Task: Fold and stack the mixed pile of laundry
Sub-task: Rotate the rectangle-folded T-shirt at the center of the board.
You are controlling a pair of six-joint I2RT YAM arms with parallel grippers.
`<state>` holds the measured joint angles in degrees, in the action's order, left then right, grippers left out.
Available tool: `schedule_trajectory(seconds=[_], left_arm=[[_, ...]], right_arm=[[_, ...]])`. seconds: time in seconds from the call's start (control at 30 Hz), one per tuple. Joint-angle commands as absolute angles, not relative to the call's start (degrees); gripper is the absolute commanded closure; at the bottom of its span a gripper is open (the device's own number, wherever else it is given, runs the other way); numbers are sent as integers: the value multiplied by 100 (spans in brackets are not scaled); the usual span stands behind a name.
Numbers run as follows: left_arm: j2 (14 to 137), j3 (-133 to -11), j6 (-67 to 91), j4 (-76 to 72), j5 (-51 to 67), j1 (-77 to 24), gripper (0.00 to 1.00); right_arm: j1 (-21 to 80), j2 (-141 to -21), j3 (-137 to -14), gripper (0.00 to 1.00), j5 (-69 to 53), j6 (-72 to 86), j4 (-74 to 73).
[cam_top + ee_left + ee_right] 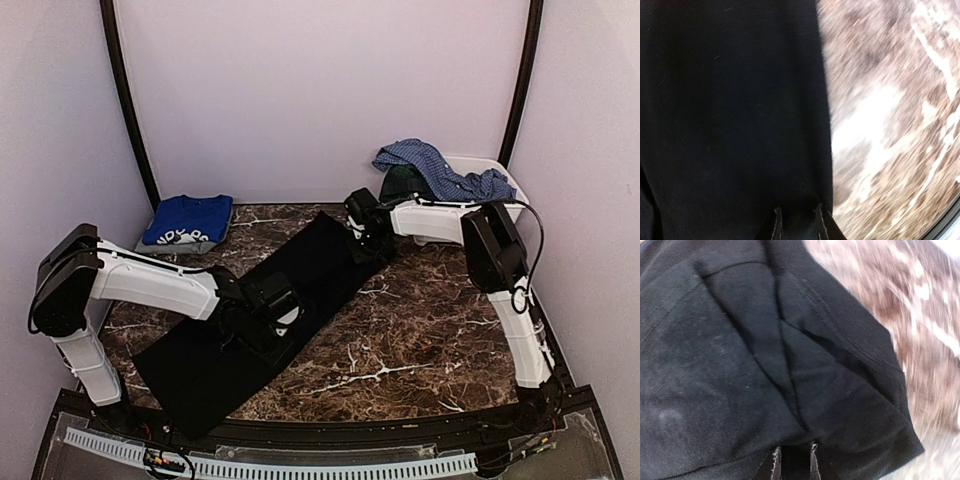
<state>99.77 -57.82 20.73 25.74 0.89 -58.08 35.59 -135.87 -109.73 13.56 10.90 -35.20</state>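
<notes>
Top external: long black garment (310, 262), perhaps folded

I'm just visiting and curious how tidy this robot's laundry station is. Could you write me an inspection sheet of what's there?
Surface: brown marbled table.
Job's things: black garment spread diagonally across the table; blue printed tee folded at the far left; blue checked shirt and a dark green piece heaped on the white bin at the far right.
Clutter: nothing seen.
Grippers: left hand closed on the black garment's side edge; right hand closed on its far end.
Cables: black cable loops beside the right arm's elbow.
Surroundings: pale walls; black poles at the back corners.
</notes>
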Motion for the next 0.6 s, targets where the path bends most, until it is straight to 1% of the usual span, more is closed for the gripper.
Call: schedule_trajectory(seconds=[0.0, 0.1, 0.17, 0.3, 0.4, 0.5, 0.57], left_arm=[[10534, -6134, 2053, 2580, 594, -5899, 78], [11089, -6834, 2034, 2390, 702, -5929, 78], [11462, -7339, 2027, 2268, 827, -5937, 78], [11714, -7950, 2099, 1932, 1056, -5938, 78], [11368, -8084, 2140, 2080, 912, -5933, 75], [10813, -7884, 2272, 2218, 779, -5924, 71], [10366, -7654, 2414, 2369, 626, -5920, 68]], right_arm=[[3498, -14510, -12174, 81, 1808, 500, -3802], [3497, -15028, -13162, 81, 2120, 246, -3842], [3490, -15231, -13598, 79, 2209, 101, -3714], [3453, -15158, -13829, 75, 2270, 35, -3417], [3454, -14497, -13465, 70, 2031, -64, -3323], [3516, -13556, -12542, 63, 1393, -3, -2974], [3589, -13055, -12044, 62, 882, 217, -2921]])
